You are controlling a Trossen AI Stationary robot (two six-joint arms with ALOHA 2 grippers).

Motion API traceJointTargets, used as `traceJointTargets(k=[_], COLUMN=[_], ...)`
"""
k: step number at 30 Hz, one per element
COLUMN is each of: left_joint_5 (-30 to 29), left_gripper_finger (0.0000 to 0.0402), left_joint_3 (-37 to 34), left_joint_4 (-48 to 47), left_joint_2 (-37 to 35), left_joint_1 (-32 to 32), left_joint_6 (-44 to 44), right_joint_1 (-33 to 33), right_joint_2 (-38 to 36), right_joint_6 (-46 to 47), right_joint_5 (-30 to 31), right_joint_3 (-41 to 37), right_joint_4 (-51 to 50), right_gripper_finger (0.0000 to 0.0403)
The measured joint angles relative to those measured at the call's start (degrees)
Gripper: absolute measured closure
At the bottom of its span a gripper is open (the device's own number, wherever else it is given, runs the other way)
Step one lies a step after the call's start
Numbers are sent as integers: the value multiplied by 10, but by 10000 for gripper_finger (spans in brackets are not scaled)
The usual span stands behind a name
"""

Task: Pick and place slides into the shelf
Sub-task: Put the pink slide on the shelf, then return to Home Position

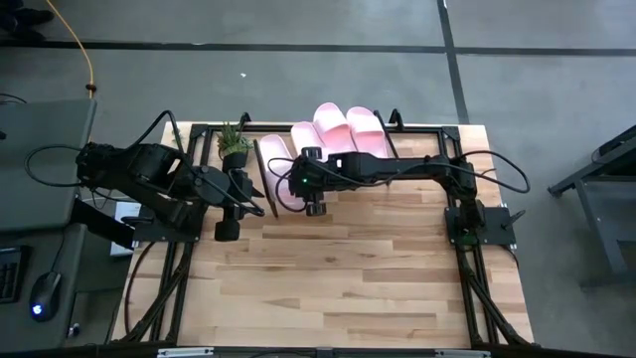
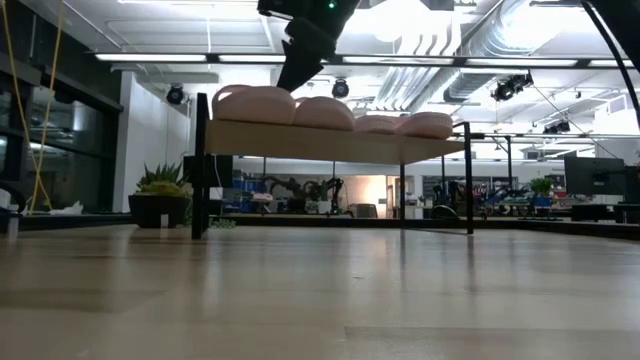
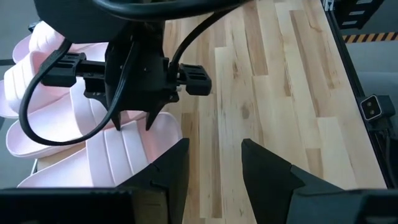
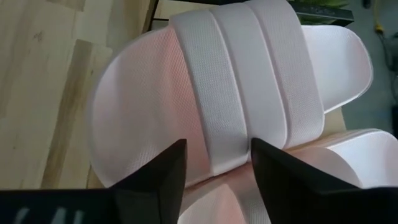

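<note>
Overhead: four pale pink slip-on slides with wide straps point(image 1: 328, 149) counted in a row on the slanted light-wood shelf in its thin black frame point(image 1: 260, 171), at the far edge of the pale plank wooden counter point(image 1: 338, 278). One small potted green plant point(image 1: 234, 144) just beside the shelf's left end. Two dark arms.

Right arm stretched leftward across the counter's far half, right gripper point(image 1: 310, 184) over the near ends of the two left-hand slides. Left arm bent in from the left edge, left gripper point(image 1: 227, 224) on the counter side of the shelf's left end, holding nothing.

Table-height view adds what overhead hides: shelf raised on thin black legs, slides point(image 2: 330, 110) seen as four rounded humps along the board, right arm descending from above onto the leftmost hump. Plant pot point(image 2: 160, 205) standing on the counter left of the frame.

Right wrist view: fingers point(image 4: 158, 177) apart, straddling the ribbed strap of the nearest slide point(image 4: 249, 87), not pinching it; contact with the sole cannot be judged.

Left wrist view: own fingers point(image 3: 171, 168) apart over bare planks; right gripper's body point(image 3: 134, 74) hanging above the slides point(image 3: 93, 137), its fingertips pointing down at the strap.
</note>
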Motion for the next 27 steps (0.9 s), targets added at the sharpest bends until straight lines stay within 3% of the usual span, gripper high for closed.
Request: traceJointTargets(k=[14,27], left_joint_5=[0,-3], left_gripper_finger=[273,273], left_joint_3=[0,0], left_joint_4=[-1,-7], left_joint_2=[0,-22], left_joint_1=[0,0], left_joint_6=[0,0], right_joint_1=[42,65], right_joint_2=[1,1], right_joint_6=[1,43], right_joint_5=[40,65], right_joint_3=[51,146], right_joint_4=[-39,-197], right_gripper_finger=[226,226])
